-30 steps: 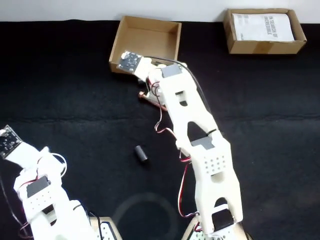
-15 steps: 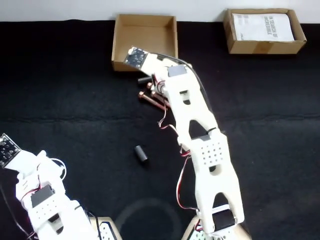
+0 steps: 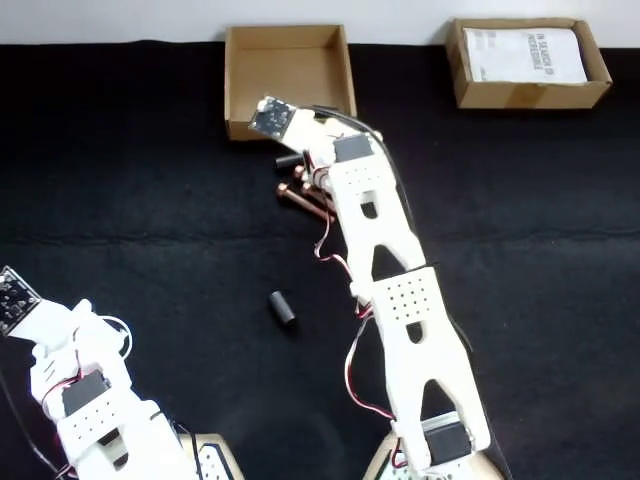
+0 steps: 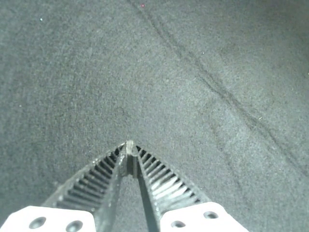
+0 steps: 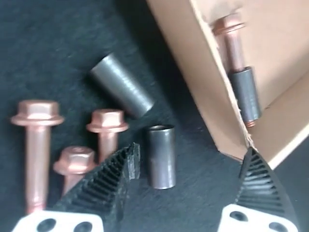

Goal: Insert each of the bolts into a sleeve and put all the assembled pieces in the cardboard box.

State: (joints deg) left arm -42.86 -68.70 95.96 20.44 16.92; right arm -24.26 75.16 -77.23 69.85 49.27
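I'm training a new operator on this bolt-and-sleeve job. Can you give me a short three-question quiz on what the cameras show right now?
1. True or false: the left hand is open.
2. What lies in the cardboard box? A) a bare sleeve B) a bolt in a sleeve C) nothing
3. In the right wrist view, how many loose bolts lie outside the box near the right hand?

Key: 1. False, it is shut. 2. B. 3. Three.
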